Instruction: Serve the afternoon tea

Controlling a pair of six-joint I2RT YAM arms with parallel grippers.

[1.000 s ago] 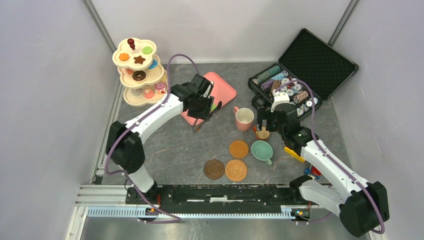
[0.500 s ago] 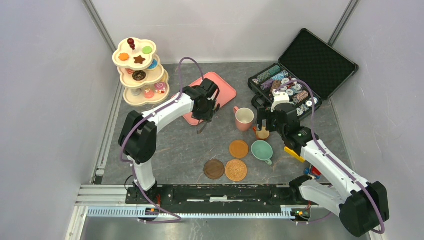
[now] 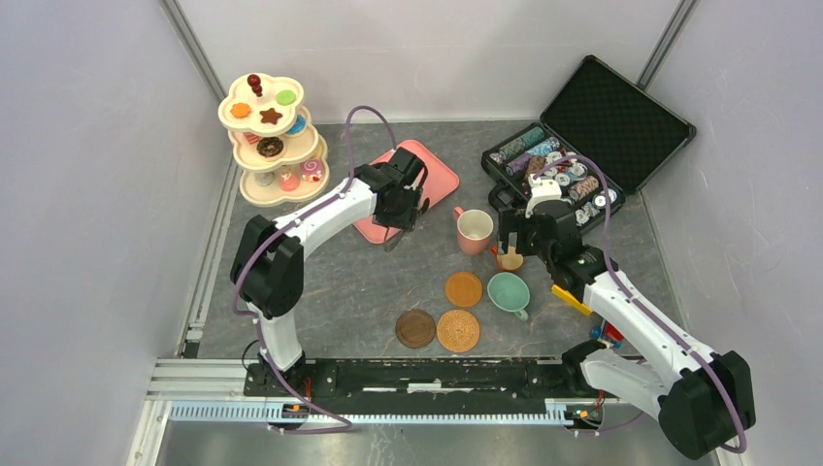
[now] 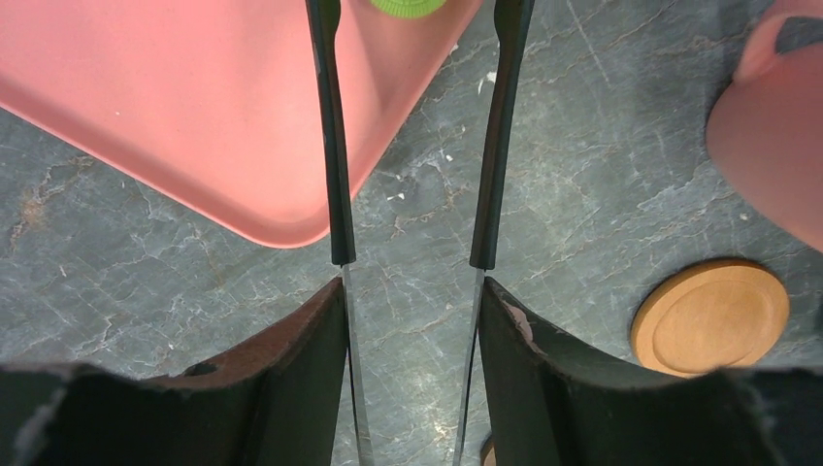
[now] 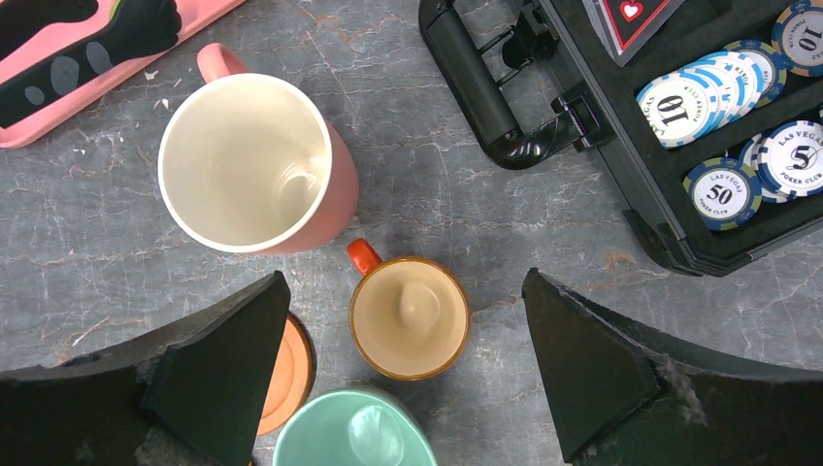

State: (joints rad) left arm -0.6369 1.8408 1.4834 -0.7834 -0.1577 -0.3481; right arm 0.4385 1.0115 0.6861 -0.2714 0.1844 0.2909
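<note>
The cream three-tier stand (image 3: 270, 146) with small pastries is at the back left. My left gripper (image 3: 400, 218) is shut on metal tongs (image 4: 333, 175) over the near corner of the pink tray (image 4: 194, 107). A green pastry (image 4: 408, 6) shows between the tong arms at the frame's top edge; whether it is gripped is hidden. My right gripper (image 5: 406, 291) is open, hovering over the brown cup (image 5: 410, 316), fingers either side of it and apart from it. The pink cup (image 5: 247, 160) stands just behind, the teal cup (image 5: 349, 432) just in front. Three brown coasters (image 3: 463, 288) (image 3: 415, 328) (image 3: 458, 331) lie bare.
An open black case (image 3: 582, 146) of poker chips sits at the back right, its handle (image 5: 476, 73) close to the cups. A yellow block (image 3: 571, 299) lies under the right arm. White walls enclose the table on three sides.
The left arm has folded in and its wrist turned, lowering the tongs and shifting them slightly right. The right arm and the cups have not moved.
</note>
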